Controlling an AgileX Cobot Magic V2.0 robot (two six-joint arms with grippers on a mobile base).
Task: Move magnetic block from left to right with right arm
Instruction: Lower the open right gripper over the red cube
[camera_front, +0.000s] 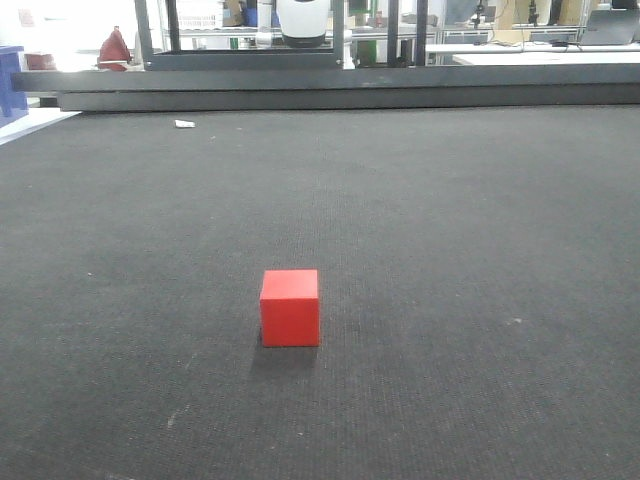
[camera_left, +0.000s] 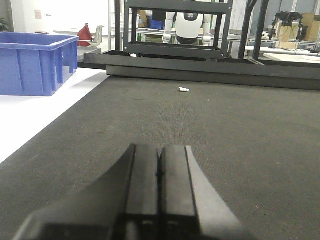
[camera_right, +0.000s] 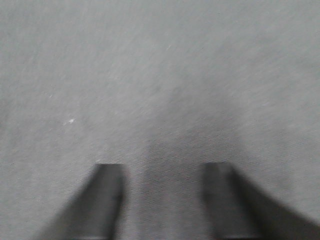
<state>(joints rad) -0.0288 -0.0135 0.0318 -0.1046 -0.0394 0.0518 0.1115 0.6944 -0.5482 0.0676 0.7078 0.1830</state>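
Seemingly we have not begun: right fingers (camera_right: 108, 200) apart and empty, left fingers (camera_left: 145, 190) together, magnetic block (camera_front: 290, 308) clear of both.

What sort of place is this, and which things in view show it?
Probably a robotics lab or workshop: a white robot shows through a black metal rack, a blue plastic crate sits beside the dark mat, and benches with equipment fill the background.
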